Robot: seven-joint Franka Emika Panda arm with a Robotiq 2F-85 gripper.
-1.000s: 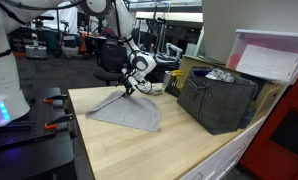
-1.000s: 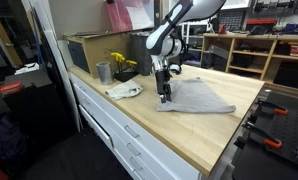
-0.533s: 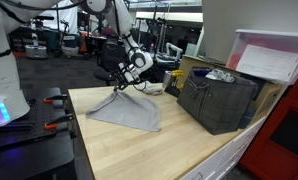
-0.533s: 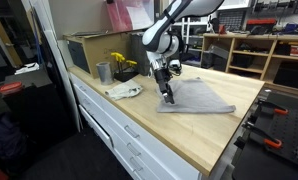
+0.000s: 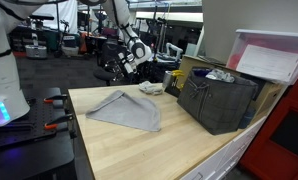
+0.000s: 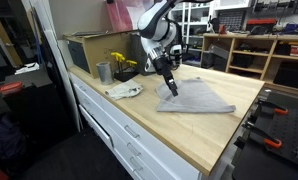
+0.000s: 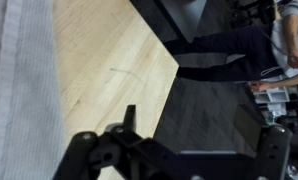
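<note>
The claw (image 6: 171, 86) hangs open and empty, a little above one corner of the grey cloth (image 6: 195, 97). The cloth lies flat on the wooden counter (image 6: 179, 135) and stretches away from the claw.

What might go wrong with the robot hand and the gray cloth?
The open gripper hangs above the gray cloth, near one edge. Coming down a bit off, it might pinch the bare table, or catch only a thin fold that slips out. The cup and white rag sit close by, so a wide swing could knock them.
</note>
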